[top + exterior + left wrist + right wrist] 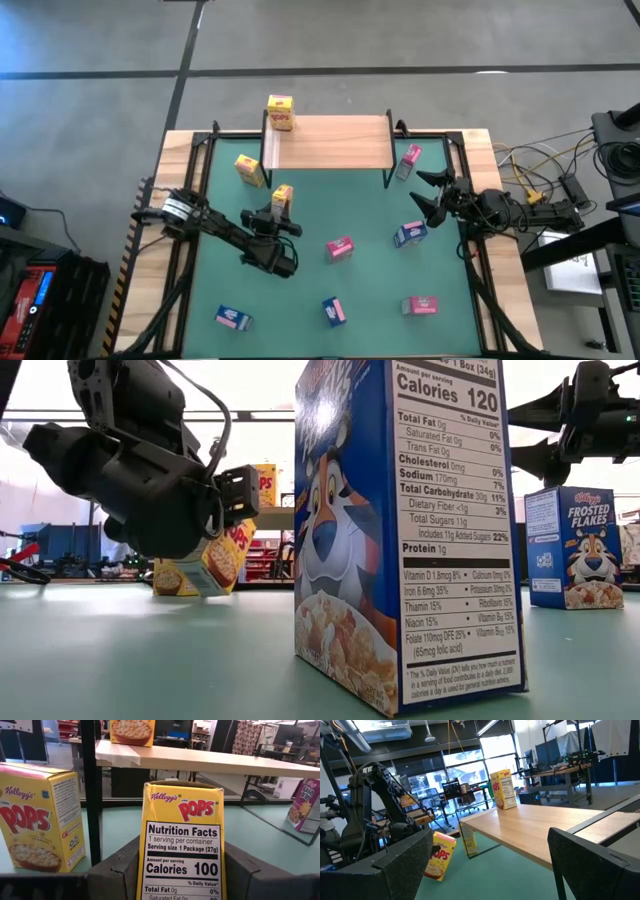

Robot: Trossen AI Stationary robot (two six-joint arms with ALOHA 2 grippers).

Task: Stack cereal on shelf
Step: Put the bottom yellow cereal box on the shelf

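The shelf (330,140) stands at the mat's far side, with a yellow cereal box (281,112) upright on its far left corner. A second yellow box (250,170) stands on the green mat near the shelf's left legs. My left gripper (181,847) is shut on a third yellow box (282,198), just in front of the shelf. Pink boxes (340,247) (420,305) (408,160) and blue boxes (410,234) (334,311) (232,318) are scattered over the mat. My right gripper (432,195) waits open at the right edge, with nothing between its fingers. My left gripper pinches the yellow box's two broad faces (145,860) between its two fingers, with the narrow nutrition side (182,845) facing the wrist. The fingers come level from the table's near left. The box stands roughly upright and slightly tilted. Whether its bottom touches the mat I cannot tell.
The shelf's black legs (91,795) stand just left of the held box. Most of the shelf board (545,827) is bare wood. A blue box (400,530) stands close in front of the low camera. Cables and gear (560,190) lie off the table's right edge.
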